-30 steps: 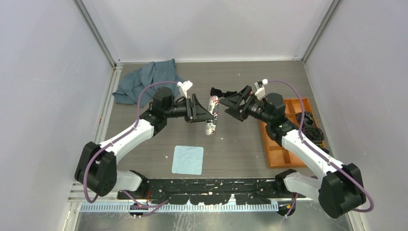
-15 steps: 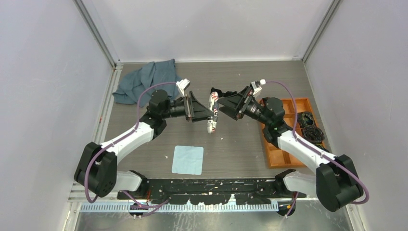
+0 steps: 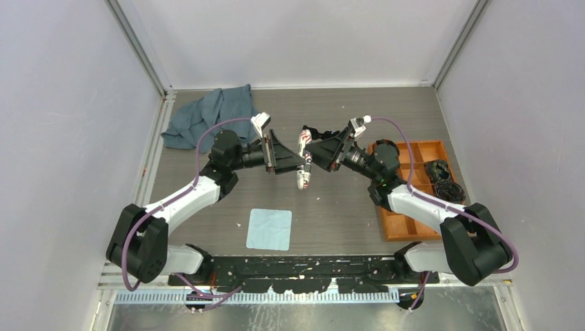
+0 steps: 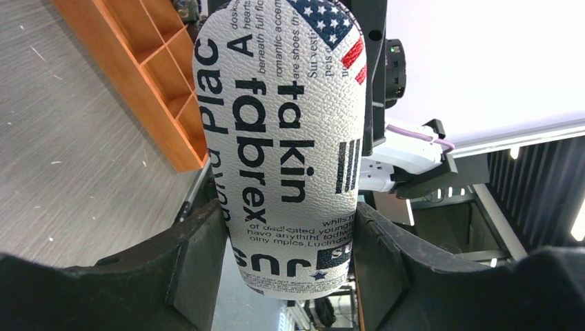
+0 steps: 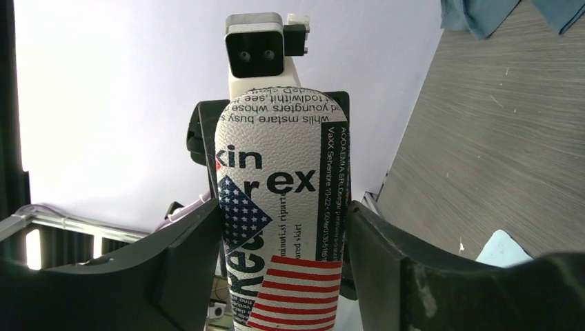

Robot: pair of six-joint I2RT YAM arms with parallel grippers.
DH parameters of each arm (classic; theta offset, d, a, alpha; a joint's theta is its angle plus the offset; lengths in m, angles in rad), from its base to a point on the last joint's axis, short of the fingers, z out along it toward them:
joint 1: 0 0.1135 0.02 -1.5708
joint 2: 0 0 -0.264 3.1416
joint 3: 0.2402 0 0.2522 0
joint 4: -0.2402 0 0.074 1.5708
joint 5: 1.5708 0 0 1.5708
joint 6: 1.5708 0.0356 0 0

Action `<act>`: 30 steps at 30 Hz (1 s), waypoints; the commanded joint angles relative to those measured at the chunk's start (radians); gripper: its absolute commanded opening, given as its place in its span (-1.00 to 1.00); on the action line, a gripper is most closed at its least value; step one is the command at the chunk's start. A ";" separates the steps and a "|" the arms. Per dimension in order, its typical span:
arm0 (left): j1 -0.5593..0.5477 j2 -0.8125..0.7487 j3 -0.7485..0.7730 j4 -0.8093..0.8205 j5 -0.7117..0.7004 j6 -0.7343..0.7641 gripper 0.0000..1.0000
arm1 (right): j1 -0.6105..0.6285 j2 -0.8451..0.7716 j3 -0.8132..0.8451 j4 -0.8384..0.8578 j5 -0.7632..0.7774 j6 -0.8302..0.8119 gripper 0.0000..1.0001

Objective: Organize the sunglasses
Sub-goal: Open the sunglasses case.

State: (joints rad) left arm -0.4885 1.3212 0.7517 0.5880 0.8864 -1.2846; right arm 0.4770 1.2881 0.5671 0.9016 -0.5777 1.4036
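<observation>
— Who holds the pebbled white oval case (image 4: 283,124)?
— The left claw (image 4: 286,227) clamps one rounded end. The right claw (image 5: 283,221) flanks the other; I cannot tell if it grips.
— And the sunglasses (image 3: 310,132)?
— Small, black, on the woodgrain table (image 3: 345,207) just beyond it.

Grey wood-grain table (image 3: 331,210) within 3 plain white walls (image 3: 296,41), aluminium corner posts (image 3: 141,49).

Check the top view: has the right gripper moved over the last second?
Yes. The right gripper has gone left, away from the orange tray and up to the patterned case, which now sits between its jaws.
</observation>
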 commanded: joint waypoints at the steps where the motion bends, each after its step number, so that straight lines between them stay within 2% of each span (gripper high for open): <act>1: 0.002 -0.049 0.007 0.094 0.020 -0.016 -0.99 | 0.006 0.010 -0.007 0.105 0.012 0.028 0.22; 9: 0.035 -0.061 -0.007 0.084 0.012 -0.013 -0.99 | 0.006 -0.020 -0.026 0.101 0.023 0.027 -0.60; 13: 0.054 -0.093 0.000 -0.035 -0.004 0.050 -0.99 | 0.005 -0.059 -0.032 -0.002 0.045 -0.017 -0.97; 20: 0.054 -0.164 0.080 -0.400 -0.072 0.283 -0.99 | 0.006 -0.155 0.025 -0.345 0.102 -0.163 -0.99; 30: 0.053 -0.163 0.061 -0.440 -0.089 0.302 -0.99 | 0.015 -0.157 0.060 -0.448 0.163 -0.179 -0.99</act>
State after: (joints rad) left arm -0.4553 1.1831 0.7898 0.1696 0.8070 -1.0111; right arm 0.5072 1.1385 0.5873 0.5209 -0.5060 1.2766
